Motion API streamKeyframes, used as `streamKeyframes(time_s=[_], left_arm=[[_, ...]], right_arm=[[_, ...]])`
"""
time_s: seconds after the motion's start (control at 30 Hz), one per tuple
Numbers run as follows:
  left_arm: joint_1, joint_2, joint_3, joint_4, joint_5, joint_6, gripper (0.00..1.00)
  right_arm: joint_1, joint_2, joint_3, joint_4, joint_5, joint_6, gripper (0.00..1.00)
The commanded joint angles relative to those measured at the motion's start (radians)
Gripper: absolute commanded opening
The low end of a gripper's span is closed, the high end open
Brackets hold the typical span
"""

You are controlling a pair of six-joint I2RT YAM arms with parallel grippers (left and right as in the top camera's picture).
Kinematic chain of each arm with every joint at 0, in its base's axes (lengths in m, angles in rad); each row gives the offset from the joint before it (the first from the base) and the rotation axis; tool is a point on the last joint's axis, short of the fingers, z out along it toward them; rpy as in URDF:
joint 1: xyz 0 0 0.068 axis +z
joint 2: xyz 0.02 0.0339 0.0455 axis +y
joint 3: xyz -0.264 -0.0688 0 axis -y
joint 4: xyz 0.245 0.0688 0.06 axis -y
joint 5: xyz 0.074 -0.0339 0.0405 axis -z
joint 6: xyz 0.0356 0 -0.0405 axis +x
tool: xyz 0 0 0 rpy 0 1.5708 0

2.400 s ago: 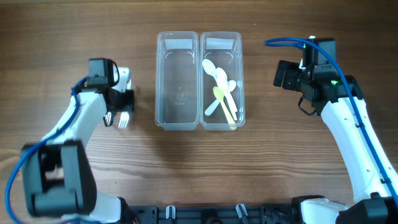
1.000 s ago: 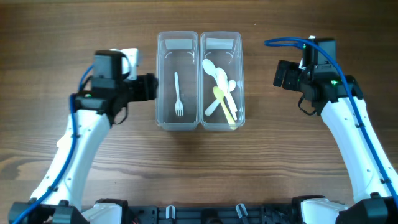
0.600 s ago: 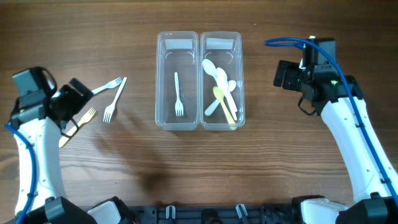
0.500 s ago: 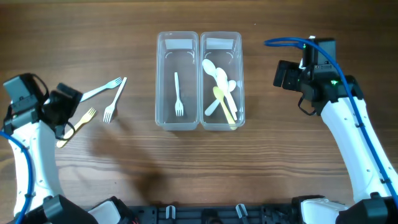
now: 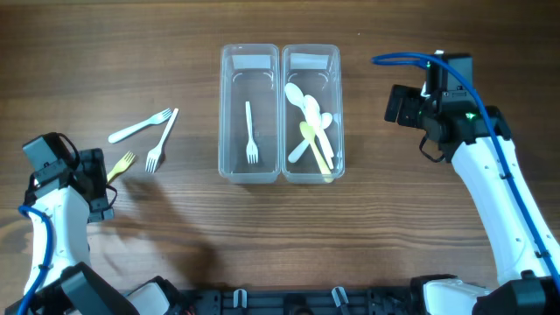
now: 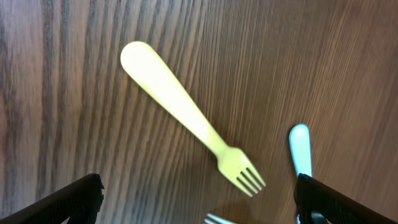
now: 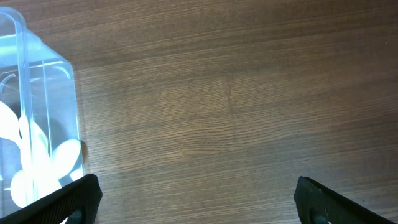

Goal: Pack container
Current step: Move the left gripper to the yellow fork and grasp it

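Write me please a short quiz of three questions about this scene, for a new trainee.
1. True or false: the left container holds exactly one white fork.
2. How many loose forks lie on the table? A) one B) three C) five
3. Fill in: the left gripper hovers open above the ___ fork.

Key: 1 true; 2 B; 3 yellow, the yellow fork seen in the left wrist view.

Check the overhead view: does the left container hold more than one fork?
No, only one white fork lies in the left container.
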State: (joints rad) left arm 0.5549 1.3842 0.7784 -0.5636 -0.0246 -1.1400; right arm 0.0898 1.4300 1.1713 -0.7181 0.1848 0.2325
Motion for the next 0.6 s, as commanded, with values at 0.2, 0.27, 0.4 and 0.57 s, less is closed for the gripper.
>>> streamKeyframes(time_s=[0.2,0.27,0.4,0.57], left_arm=[[0.003,0.155,-0.005,0.164,0.162,-0.065,1.00],[0.003,0.155,-0.005,0.163,0.162,-0.065,1.00],[0.003,0.155,-0.005,0.118,0.158,-0.152,0.89],[0.003,0.169,-0.006,0.048,0.097,-0.385,0.91]], right_arm=[[-0.002,0.006,0.013,0.003,0.018,-0.013,1.00],[-0.002,0.006,0.013,0.003,0.018,-0.012,1.00],[-0.002,0.006,0.013,0.003,0.018,-0.013,1.00],[-0.002,0.006,0.013,0.003,0.018,-0.013,1.00]])
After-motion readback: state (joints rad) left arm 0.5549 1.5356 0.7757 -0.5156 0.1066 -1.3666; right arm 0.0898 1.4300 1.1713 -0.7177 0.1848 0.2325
